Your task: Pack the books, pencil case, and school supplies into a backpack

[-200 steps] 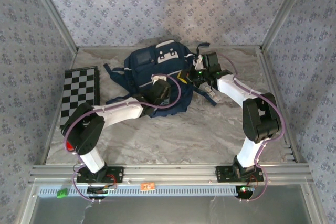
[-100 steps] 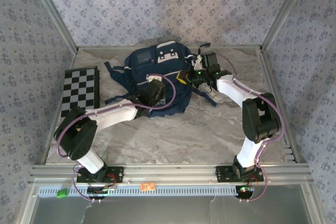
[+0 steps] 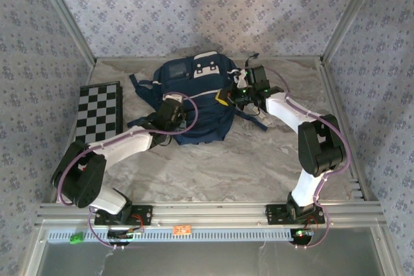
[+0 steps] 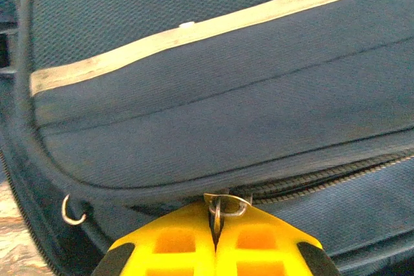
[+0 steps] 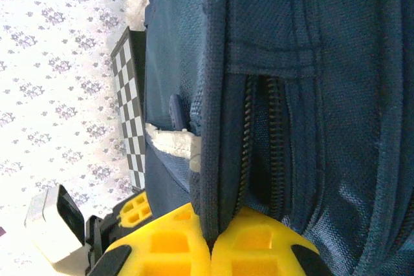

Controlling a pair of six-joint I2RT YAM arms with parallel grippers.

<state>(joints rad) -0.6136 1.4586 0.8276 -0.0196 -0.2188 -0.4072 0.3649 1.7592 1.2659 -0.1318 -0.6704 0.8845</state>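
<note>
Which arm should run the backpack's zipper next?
Left. The left pincer is shut on the zipper pull ring, ready to drag it. The right pincer is clamped on the backpack fabric edge beside the zipper, better suited to bracing.

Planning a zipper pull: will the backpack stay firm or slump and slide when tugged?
Probably floppy: the backpack is soft fabric, and the right gripper pinches a fold of it. Likely slides on the smooth table unless braced.
</note>
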